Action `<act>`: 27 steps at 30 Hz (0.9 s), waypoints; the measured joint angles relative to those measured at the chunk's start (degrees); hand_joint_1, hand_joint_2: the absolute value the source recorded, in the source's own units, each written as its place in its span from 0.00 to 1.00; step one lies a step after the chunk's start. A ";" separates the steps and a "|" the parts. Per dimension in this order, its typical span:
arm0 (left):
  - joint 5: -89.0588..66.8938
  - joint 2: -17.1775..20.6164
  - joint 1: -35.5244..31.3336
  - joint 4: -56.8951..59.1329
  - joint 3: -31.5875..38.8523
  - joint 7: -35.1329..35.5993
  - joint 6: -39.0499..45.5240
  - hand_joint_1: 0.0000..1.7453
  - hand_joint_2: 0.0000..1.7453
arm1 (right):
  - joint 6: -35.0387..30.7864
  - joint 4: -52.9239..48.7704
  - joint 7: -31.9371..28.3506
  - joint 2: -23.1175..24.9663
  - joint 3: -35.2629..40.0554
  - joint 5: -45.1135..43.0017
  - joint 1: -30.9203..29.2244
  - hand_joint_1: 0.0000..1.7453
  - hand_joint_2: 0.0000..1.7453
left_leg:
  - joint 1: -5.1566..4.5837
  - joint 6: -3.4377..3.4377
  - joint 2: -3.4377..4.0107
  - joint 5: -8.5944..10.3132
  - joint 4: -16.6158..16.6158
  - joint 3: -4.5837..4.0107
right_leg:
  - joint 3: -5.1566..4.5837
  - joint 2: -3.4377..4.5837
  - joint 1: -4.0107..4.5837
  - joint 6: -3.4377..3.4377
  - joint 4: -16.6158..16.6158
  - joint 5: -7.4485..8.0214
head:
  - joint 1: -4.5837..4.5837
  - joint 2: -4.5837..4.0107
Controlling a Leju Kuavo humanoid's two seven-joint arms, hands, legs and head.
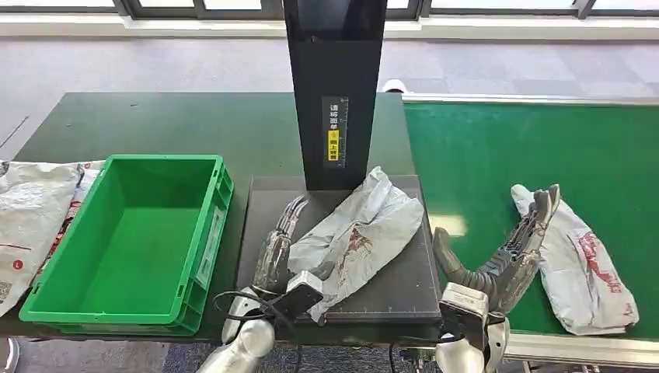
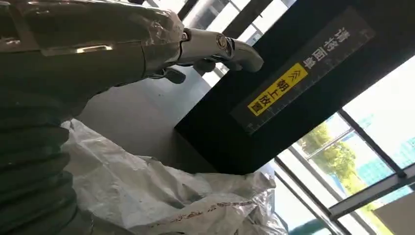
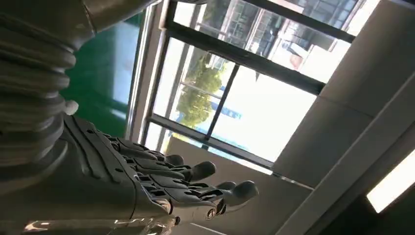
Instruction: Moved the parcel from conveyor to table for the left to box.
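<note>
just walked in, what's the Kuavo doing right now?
Parcel sorting. One grey parcel lies on the dark platform under the black scanner column, and the left hand rests against its edge, not visibly gripping it. The right hand hangs open over the green conveyor, beside a second parcel lying there. The green crate to the left is empty; more bags lie beside it.

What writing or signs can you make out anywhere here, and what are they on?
"请将面单" in white on the label of the black column.
"朝上放置" in black on that label's yellow part, beside a chevron mark.
Red print on the grey parcels is too blurred to read.
</note>
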 measured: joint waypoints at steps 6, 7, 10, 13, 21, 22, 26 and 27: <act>-3.14 -0.37 -1.53 4.02 -0.02 2.42 1.04 0.00 1.00 | 0.00 0.00 0.00 0.02 0.00 -0.39 0.01 0.00 1.00 | 0.00 0.00 -0.01 0.00 0.00 0.00 | 0.02 -0.01 -0.01 0.00 0.00 0.00 | 0.00 0.00; -4.77 -0.46 -1.82 4.87 -0.09 4.05 1.87 0.00 1.00 | 0.00 0.00 0.00 0.02 0.00 -0.41 0.01 0.00 1.00 | 0.00 0.00 -0.01 0.00 0.00 0.00 | 0.02 -0.01 -0.01 0.00 0.00 0.00 | 0.00 0.00; -9.83 -0.87 -3.47 8.68 -0.46 9.57 4.76 0.00 1.00 | 0.00 0.00 0.00 0.02 0.00 -0.55 0.01 0.00 1.00 | 0.00 0.01 -0.01 0.00 0.00 -0.01 | 0.03 -0.03 -0.01 0.00 0.00 0.00 | 0.00 0.00; -10.45 -1.16 -4.30 10.50 -0.87 10.38 5.20 0.00 1.00 | 0.00 0.00 0.00 0.02 0.00 -0.57 0.01 0.00 1.00 | 0.00 0.00 -0.01 0.00 0.00 0.00 | 0.03 -0.02 -0.01 0.00 0.00 0.00 | 0.00 0.00; -19.66 -1.84 -7.01 16.36 -1.20 21.36 7.91 1.00 1.00 | 0.00 0.00 0.00 0.02 0.00 -1.01 0.01 0.00 1.00 | 0.00 0.00 -0.03 0.00 0.00 -0.03 | 0.03 -0.05 0.00 0.00 0.01 0.00 | 0.00 0.00; -20.86 -2.01 -7.42 17.32 -1.20 22.43 7.85 1.00 1.00 | 0.00 0.00 0.00 0.02 0.00 -1.07 0.01 0.00 1.00 | 0.00 0.00 -0.03 0.00 0.00 -0.03 | 0.03 -0.05 0.00 0.00 0.00 0.00 | 0.00 0.00; -23.32 -2.43 -8.70 20.64 -1.20 24.39 6.53 1.00 1.00 | 0.00 0.00 0.00 0.02 0.00 -1.25 0.01 0.00 1.00 | 0.00 0.01 -0.04 0.00 0.00 -0.02 | 0.05 -0.05 -0.01 0.00 0.00 0.00 | 0.00 0.00; -23.56 -2.54 -8.95 21.14 -1.20 24.50 6.27 1.00 1.00 | 0.00 0.00 0.00 0.02 0.00 -1.25 0.01 0.00 1.00 | 0.00 0.01 -0.04 0.00 0.00 -0.02 | 0.06 -0.05 -0.01 0.00 0.00 0.00 | 0.00 0.00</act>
